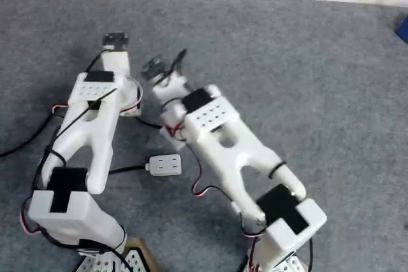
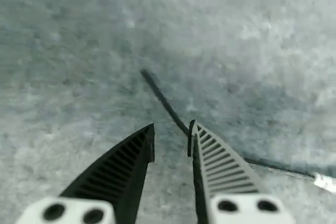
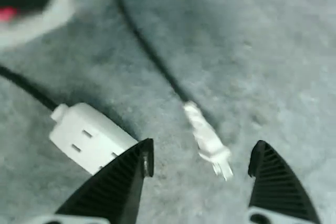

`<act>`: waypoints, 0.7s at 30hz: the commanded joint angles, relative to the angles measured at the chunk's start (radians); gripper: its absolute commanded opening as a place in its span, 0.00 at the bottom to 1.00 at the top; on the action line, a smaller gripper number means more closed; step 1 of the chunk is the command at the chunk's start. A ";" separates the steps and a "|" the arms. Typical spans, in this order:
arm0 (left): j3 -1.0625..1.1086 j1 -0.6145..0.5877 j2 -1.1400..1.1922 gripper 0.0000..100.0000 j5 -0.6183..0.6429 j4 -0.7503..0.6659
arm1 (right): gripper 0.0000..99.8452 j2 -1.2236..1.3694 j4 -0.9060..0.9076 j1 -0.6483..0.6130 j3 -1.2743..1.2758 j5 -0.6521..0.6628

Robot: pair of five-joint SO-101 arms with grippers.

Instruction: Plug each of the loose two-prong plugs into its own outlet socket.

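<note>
My right gripper (image 3: 203, 150) hangs open just above the carpet, its fingers on either side of a white two-prong plug (image 3: 206, 136) on a black cord. A white outlet socket (image 3: 89, 137) lies close beside its black finger (image 3: 126, 177). My left gripper (image 2: 171, 129) is partly shut over bare carpet, and a thin black cord (image 2: 164, 100) runs past the tip of its white finger (image 2: 220, 166). A white plug end (image 2: 325, 182) shows at that view's edge. In the high view the left gripper (image 1: 115, 41) and right gripper (image 1: 164, 67) are side by side. The outlet socket (image 1: 164, 165) lies between the arms.
Grey carpet (image 1: 306, 62) covers the table, with open room to the right and far side. Black cords (image 1: 25, 141) trail off to the left. The left gripper's white finger (image 1: 131, 109) is partly hidden under the left arm. A blue object (image 1: 403, 28) sits at the far right edge.
</note>
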 commanded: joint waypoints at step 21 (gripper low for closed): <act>0.013 -0.016 -0.039 0.12 0.011 -0.029 | 0.10 0.206 -0.193 0.088 -0.004 0.358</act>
